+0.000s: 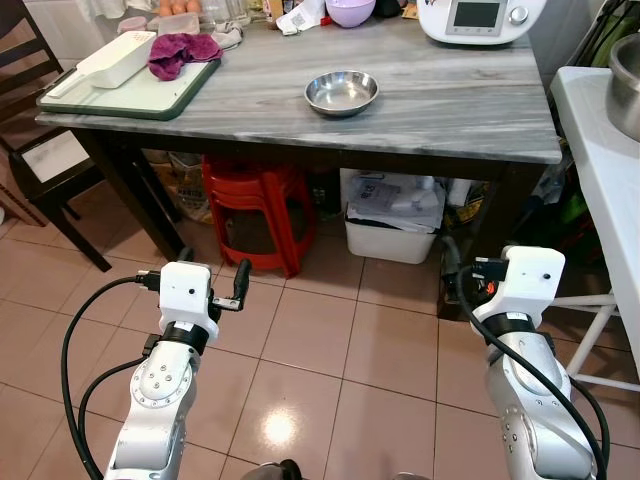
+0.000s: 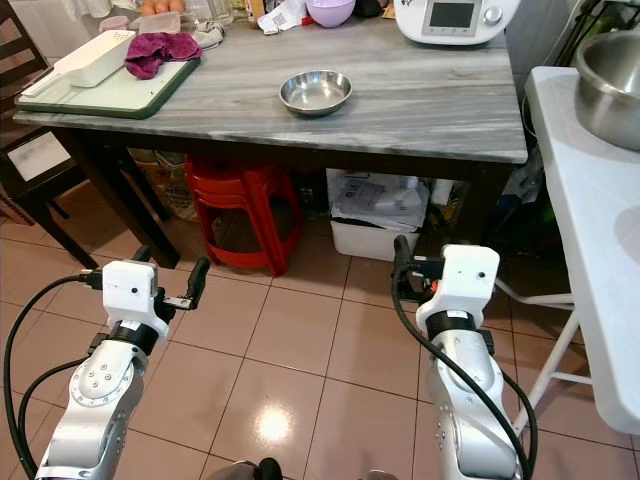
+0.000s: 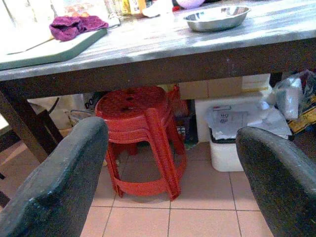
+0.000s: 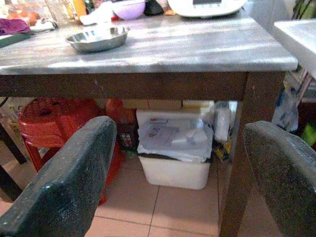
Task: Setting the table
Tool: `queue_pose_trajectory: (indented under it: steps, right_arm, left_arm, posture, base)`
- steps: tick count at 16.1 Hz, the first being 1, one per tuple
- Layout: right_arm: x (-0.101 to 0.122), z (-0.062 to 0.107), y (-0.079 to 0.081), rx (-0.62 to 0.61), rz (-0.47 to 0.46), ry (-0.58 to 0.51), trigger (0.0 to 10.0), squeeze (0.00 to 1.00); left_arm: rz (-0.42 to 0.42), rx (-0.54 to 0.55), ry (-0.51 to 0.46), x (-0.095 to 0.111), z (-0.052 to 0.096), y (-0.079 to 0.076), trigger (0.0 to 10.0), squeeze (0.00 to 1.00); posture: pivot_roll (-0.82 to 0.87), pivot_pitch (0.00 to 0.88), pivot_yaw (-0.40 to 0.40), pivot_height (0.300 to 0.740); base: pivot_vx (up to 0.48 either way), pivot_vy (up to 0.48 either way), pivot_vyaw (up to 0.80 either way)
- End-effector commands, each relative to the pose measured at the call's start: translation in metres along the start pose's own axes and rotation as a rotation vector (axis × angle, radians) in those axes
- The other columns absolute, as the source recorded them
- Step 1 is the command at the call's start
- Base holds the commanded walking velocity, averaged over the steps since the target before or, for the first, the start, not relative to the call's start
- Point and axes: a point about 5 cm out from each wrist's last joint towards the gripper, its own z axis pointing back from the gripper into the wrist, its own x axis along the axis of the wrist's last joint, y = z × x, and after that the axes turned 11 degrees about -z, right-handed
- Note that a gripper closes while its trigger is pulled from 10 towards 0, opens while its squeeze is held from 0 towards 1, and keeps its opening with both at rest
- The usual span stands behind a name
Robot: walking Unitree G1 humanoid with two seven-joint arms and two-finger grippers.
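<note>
A shallow steel bowl sits empty near the middle of the grey stone-look table. On the table's left end a green tray holds a white oblong box and a crumpled purple cloth. My left gripper is held slightly above table-top height, short of the table's front edge, open and empty. My right gripper is likewise slightly above table-top height in front of the table's right leg, its fingers wide apart with nothing between them. The bowl lies beyond both grippers.
Red stacked stools and a white bin of papers stand under the table. A dark chair is at the left, a white counter at the right. A white appliance and purple bowl sit at the table's back.
</note>
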Motion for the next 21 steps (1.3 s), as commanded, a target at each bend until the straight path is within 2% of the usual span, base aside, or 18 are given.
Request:
queue_pose_trajectory:
  steps: [1,5,12,16,21]
  right_arm:
    - [0.000,0.002,0.001,-0.004,-0.011,0.007,10.0,0.00]
    - [0.000,0.004,-0.001,-0.006,-0.004,0.004,10.0,0.00]
    - [0.013,-0.002,0.003,0.028,0.012,-0.047,10.0,0.00]
    - [0.024,-0.004,0.009,0.055,0.021,-0.083,10.0,0.00]
    - [0.025,-0.005,0.008,0.054,0.019,-0.082,10.0,0.00]
  left_arm:
    - [-0.007,-0.008,0.009,-0.001,0.002,0.002,10.0,0.00]
    - [-0.005,-0.030,0.009,-0.001,0.003,0.000,10.0,0.00]
    - [0.024,-0.032,-0.007,0.002,-0.002,-0.004,10.0,0.00]
    - [0.042,-0.035,-0.016,0.004,-0.005,-0.006,10.0,0.00]
    - [0.052,-0.039,-0.017,0.003,-0.006,-0.008,10.0,0.00]
  posture:
    - [-0.15,0.171,0.110,0.740]
    - [-0.15,0.177,0.114,0.740]
    - [-0.16,0.159,0.095,0.740]
    - [-0.17,0.155,0.086,0.740]
    - [-0.18,0.150,0.087,0.740]
  base:
    - [0.000,0.000,0.00]
    - [0.000,0.000,-0.79]
    - [0.000,0.000,0.00]
    - [0.000,-0.327,0.00]
    - [0.000,-0.363,-0.68]
